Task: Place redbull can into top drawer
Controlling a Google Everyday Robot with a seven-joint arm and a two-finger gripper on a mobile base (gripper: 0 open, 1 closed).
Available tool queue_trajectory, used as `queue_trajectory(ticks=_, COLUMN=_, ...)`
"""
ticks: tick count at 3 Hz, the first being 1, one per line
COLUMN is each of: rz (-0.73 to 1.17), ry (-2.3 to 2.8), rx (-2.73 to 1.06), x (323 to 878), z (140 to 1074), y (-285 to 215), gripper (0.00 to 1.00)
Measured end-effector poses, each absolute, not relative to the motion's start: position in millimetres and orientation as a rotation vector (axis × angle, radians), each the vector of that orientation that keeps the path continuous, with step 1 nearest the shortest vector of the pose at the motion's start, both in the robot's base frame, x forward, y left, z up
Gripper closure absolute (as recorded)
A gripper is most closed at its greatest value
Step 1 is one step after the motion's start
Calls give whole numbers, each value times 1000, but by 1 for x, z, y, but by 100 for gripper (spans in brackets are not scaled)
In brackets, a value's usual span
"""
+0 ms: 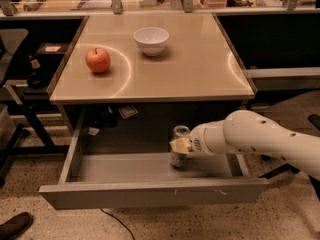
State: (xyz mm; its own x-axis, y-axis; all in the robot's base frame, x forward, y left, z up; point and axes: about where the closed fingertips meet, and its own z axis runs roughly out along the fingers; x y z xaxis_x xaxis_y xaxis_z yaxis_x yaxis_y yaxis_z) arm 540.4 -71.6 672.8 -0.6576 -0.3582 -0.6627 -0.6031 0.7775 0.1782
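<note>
The top drawer (150, 193) is pulled open below the beige-topped table (195, 69). The redbull can (180, 132), slim and silver, stands upright on the drawer floor right of the middle. My gripper (180, 146) reaches in from the right on the white arm (260, 139). Its yellowish fingers (178, 145) are open around the middle of the can and hide part of its body.
A red apple (98, 60) and a white bowl (151, 40) sit on the table top. A dark frame stands at the left (20, 109), and a shoe (15, 226) is on the speckled floor at the lower left. Cluttered benches lie behind the table.
</note>
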Motion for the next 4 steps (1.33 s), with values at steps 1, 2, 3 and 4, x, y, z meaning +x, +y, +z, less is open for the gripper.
queue_trajectory(ticks=1, rz=515, ry=2345, rx=-713, x=540, z=673, y=-72, gripper=35)
queue_trajectory(ticks=2, rz=515, ry=2345, rx=-713, x=540, z=673, y=-72, gripper=13)
queue_trajectory(ticks=3, rz=515, ry=2345, rx=-713, x=540, z=673, y=-72, gripper=0)
queue_trajectory(ticks=4, rz=515, ry=2345, rx=-713, x=540, z=673, y=-72, gripper=0)
